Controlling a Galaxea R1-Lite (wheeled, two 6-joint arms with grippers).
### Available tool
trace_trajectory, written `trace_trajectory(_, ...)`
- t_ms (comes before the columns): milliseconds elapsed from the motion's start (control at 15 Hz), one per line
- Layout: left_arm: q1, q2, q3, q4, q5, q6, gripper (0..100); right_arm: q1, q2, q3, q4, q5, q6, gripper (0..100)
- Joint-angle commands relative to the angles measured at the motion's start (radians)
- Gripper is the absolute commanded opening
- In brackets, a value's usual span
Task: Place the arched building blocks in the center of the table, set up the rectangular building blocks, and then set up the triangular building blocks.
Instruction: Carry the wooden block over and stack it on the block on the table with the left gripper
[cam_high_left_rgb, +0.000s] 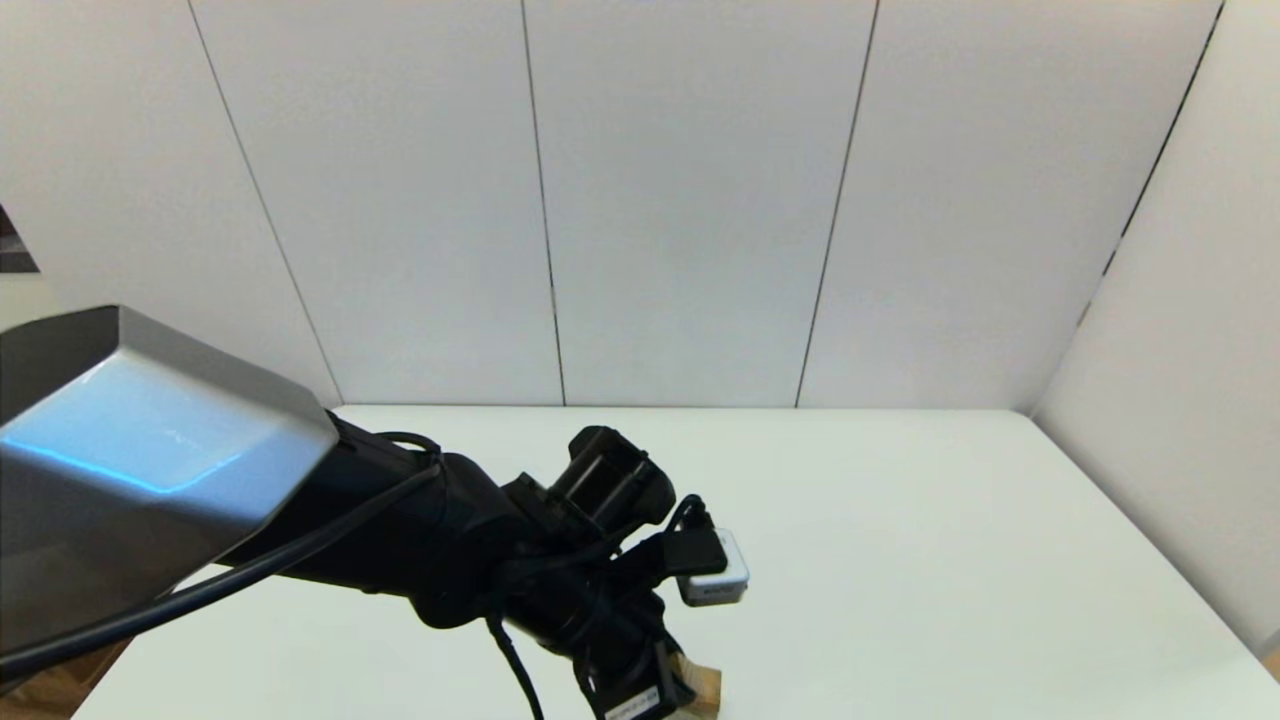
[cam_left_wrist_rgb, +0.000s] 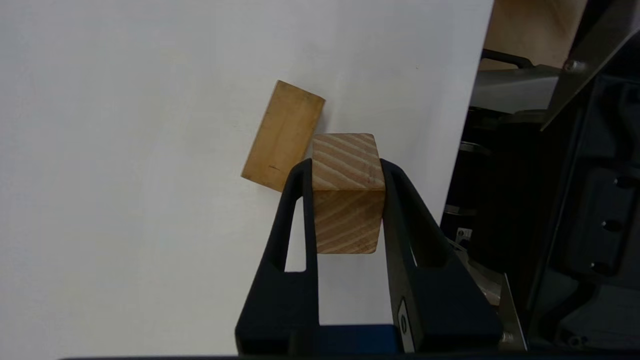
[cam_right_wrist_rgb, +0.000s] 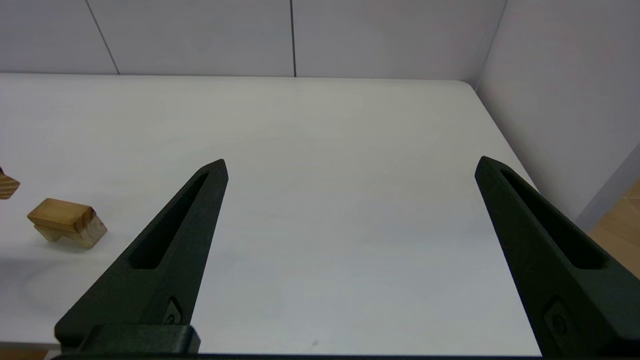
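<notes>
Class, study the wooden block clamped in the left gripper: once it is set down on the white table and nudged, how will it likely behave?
The block held in the left gripper looks like solid grained wood, so it is probably stiff and fairly light. Its flat faces suggest it would slide on the smooth table rather than roll. Its chunky shape makes tipping unlikely.

- Left gripper (cam_left_wrist_rgb: 347, 170) clamps a chunky wood block (cam_left_wrist_rgb: 347, 192) near the table's (cam_high_left_rgb: 900, 560) front edge.
- Rectangular bar (cam_left_wrist_rgb: 283, 136) lies flat just beyond that block; whether they touch cannot be told.
- Right gripper (cam_right_wrist_rgb: 350, 167), fingers spread, faces bare tabletop to the back wall.
</notes>
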Motion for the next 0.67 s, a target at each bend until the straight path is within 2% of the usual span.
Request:
trace_trajectory(67,0.0,0.025,0.011,-0.058,-0.051,0.015,0,0.0,0.0,0.0,0.001,0.0,0.0,100)
trace_trajectory(333,0.001,0.103,0.1,-0.336,-0.059,0.016,0,0.0,0.0,0.0,0.001,0.0,0.0,100)
trace_trajectory(600,0.006,0.109,0.152,-0.362,-0.064,0.03,0,0.0,0.0,0.0,0.001,0.0,0.0,100)
trace_trajectory(667,0.026,0.099,0.168,-0.362,-0.105,0.058,0,0.0,0.0,0.0,0.001,0.0,0.0,100)
